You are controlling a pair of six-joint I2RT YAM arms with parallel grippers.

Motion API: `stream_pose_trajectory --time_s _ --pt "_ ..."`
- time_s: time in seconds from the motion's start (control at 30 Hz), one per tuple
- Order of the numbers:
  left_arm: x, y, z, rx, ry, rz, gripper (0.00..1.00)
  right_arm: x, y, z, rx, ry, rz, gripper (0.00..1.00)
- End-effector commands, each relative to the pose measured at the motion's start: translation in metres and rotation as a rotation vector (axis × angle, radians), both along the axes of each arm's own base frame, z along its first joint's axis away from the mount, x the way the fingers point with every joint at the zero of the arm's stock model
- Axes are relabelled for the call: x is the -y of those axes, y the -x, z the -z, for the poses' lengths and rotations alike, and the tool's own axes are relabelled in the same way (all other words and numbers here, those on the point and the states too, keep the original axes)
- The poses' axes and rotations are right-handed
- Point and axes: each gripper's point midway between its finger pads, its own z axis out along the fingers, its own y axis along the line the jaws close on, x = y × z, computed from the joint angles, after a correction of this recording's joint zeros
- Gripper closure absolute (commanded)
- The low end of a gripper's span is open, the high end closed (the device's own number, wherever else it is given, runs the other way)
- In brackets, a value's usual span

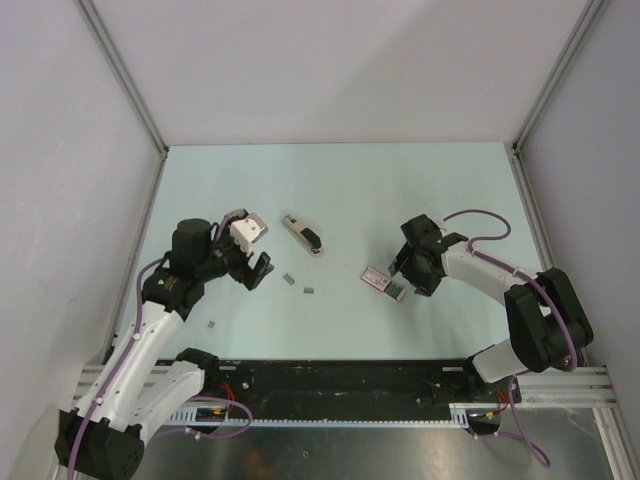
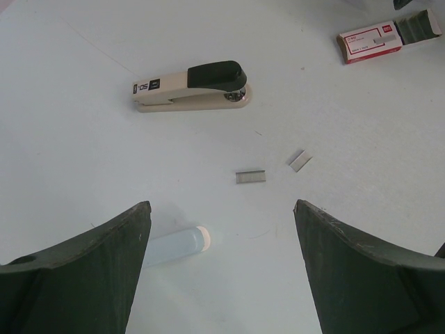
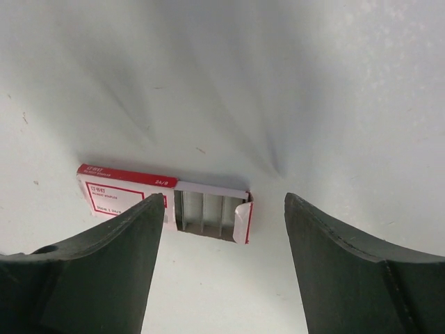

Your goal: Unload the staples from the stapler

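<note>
The stapler [image 1: 301, 234], black on top with a pale body, stands upright mid-table; it also shows in the left wrist view [image 2: 192, 87]. Two short strips of staples [image 1: 289, 279] [image 1: 308, 290] lie on the table near it, seen in the left wrist view as one strip [image 2: 250, 177] and a second [image 2: 300, 161]. Another small grey bit [image 1: 211, 324] lies at the left. My left gripper [image 1: 258, 271] [image 2: 221, 264] is open and empty, just left of the strips. My right gripper [image 1: 403, 277] [image 3: 224, 261] is open and empty over the box.
A red and white staple box [image 1: 381, 281] lies right of centre, its tray slid out with staple rows showing [image 3: 205, 212]; it also shows in the left wrist view [image 2: 372, 42]. A pale blue object with a cream end lies on the table between my left fingers.
</note>
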Motion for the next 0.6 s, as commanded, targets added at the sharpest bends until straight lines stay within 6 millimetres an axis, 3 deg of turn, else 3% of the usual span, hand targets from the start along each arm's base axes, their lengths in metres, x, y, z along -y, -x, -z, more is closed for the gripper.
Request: stream_pose_trajectory --time_s 0.0,0.57 --pt "-0.001 0.001 -0.001 0.010 -0.004 0.013 0.11 0.005 -0.005 -0.007 0.007 0.010 -0.007 0.25" --pt "0.003 0.002 0.002 -0.002 0.004 0.033 0.11 -0.001 -0.011 0.011 -0.054 0.106 0.048 0.23"
